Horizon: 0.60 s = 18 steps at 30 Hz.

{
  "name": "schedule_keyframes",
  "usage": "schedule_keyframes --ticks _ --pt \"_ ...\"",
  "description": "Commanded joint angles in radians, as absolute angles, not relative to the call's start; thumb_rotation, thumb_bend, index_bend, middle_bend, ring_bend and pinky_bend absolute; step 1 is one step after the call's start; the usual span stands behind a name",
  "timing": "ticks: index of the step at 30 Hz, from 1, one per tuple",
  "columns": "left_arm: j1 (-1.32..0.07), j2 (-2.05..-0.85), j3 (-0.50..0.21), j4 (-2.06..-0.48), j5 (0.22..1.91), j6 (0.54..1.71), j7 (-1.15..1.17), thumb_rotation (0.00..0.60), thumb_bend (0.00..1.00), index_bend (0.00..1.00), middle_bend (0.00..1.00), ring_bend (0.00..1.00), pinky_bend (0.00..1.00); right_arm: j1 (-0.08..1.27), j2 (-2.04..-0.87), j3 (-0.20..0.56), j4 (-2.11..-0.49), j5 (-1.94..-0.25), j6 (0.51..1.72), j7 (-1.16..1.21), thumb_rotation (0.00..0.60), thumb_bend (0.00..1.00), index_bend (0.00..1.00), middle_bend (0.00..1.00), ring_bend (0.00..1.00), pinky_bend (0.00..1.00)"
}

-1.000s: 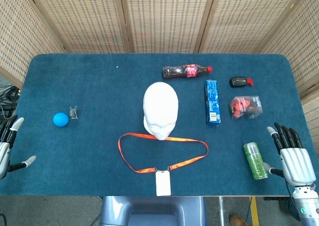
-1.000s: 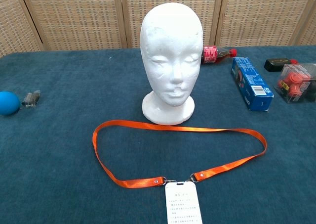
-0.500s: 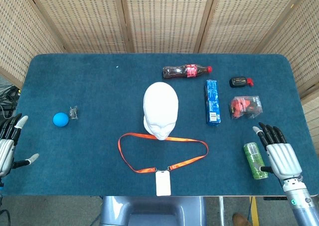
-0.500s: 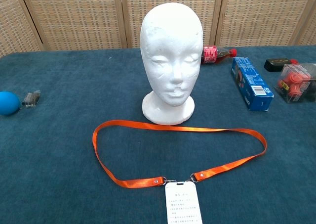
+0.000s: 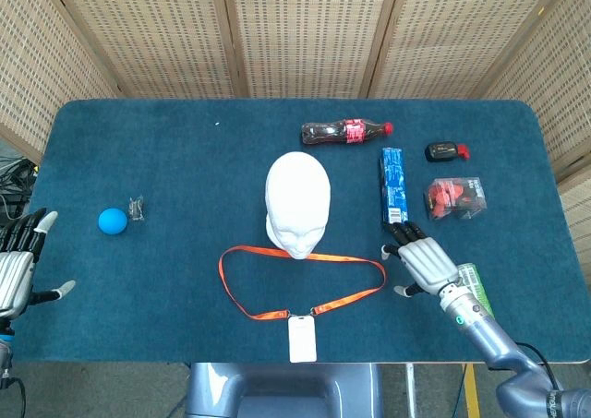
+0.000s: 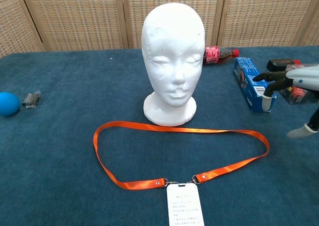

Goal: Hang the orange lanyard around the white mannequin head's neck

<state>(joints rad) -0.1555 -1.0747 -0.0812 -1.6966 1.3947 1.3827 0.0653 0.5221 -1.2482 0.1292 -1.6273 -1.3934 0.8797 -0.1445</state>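
Fingers spread and empty, your right hand [image 5: 425,263] hovers just beside the right end of the orange lanyard [image 5: 300,284], with the blue box [image 5: 394,187] right behind it and the green can [image 5: 476,289] under its wrist. Your left hand [image 5: 18,268] sits open too, holding nothing, over the left edge of the table [image 5: 166,280] and well apart from everything.

The lanyard lies flat in a wide loop in front of the white head [image 5: 297,202], its far strap touching or nearly touching the base, and the white badge [image 5: 302,337] hangs at the near table edge. None of it is lifted yet, so I judge the job barely begun.

Watch these risks. The strap lies flat on blue cloth, so a shallow pinch could slide off or drag the loop sideways. The head looks light and stands only on its own base; catching it with a taut strap could tip it. A backward sweep of your right arm could knock the can or the box.

Room is generous to the left of the head: only a blue ball [image 5: 112,220] and a small clip [image 5: 138,208] sit there, well away. Bottle [image 5: 346,132] and clutter crowd the right rear.
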Motion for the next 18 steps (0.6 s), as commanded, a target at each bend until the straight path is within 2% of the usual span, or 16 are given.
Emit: schedule_keyframes --ticks 1,5,18 --pt "-0.157 -1.075 -0.081 -1.694 1.392 1.379 0.062 0.600 0.00 0.00 0.00 0.00 0.00 0.551 -1.291 0.135 -1.605 -1.361 0.853 -0.200 0.600 0.38 0.43 0.00 0.00 0.00" --pt "-0.158 -1.076 -0.079 -1.690 1.393 1.377 0.060 0.600 0.00 0.00 0.00 0.00 0.00 0.584 -1.362 0.136 -1.553 -1.324 0.852 -0.302 0.600 0.41 0.43 0.00 0.00 0.00" --pt "-0.161 -1.081 -0.078 -1.690 1.390 1.378 0.069 0.600 0.00 0.00 0.00 0.00 0.00 0.649 -1.480 0.141 -1.494 -1.161 0.856 -0.513 0.600 0.49 0.45 0.00 0.00 0.00"
